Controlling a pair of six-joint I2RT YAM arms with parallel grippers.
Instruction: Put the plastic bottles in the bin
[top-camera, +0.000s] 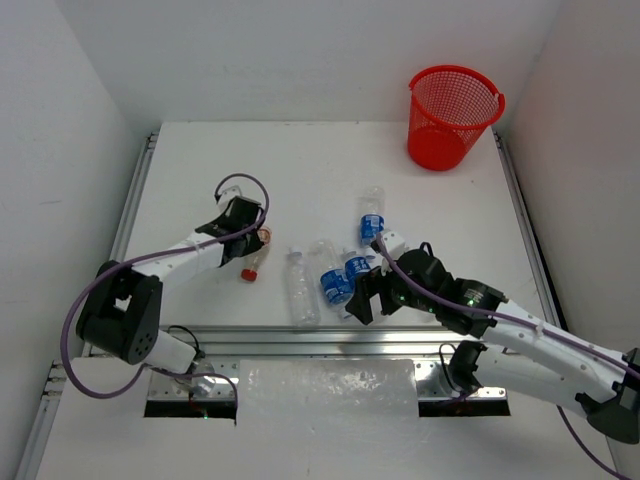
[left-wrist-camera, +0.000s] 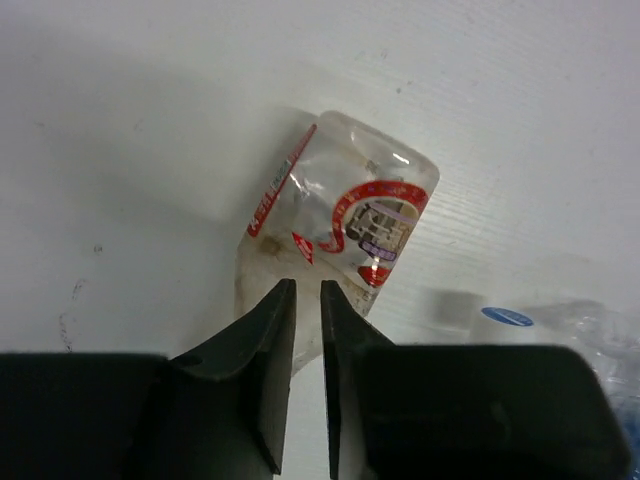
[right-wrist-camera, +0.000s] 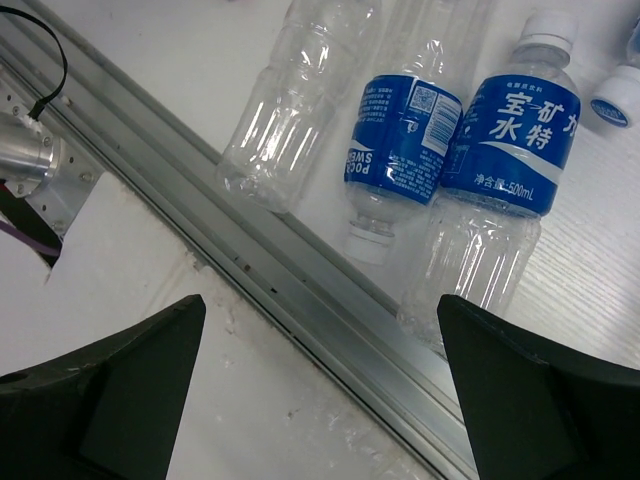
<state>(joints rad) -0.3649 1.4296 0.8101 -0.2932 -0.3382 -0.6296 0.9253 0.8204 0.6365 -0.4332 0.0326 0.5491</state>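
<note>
Right claw (right-wrist-camera: 318, 305) spread wide, hanging over the front rail (right-wrist-camera: 250, 250), across the bench from the bin. Just left of it lie two blue-label bottles (right-wrist-camera: 400, 140) and a clear bottle (right-wrist-camera: 290, 90).

Left claw (left-wrist-camera: 308, 285) pressed almost together. The red-capped bottle (left-wrist-camera: 350, 215) lies flat just past its tips, and nothing I can see is pinched. Likely best: spread again, reach forward until the fingers straddle the bottle's body, squeeze across its width, then lift before swinging.

Bin (top-camera: 440, 140) stands upright in the far right corner, well apart from every bottle. No bottle shows inside it. All six are on the bench.
</note>
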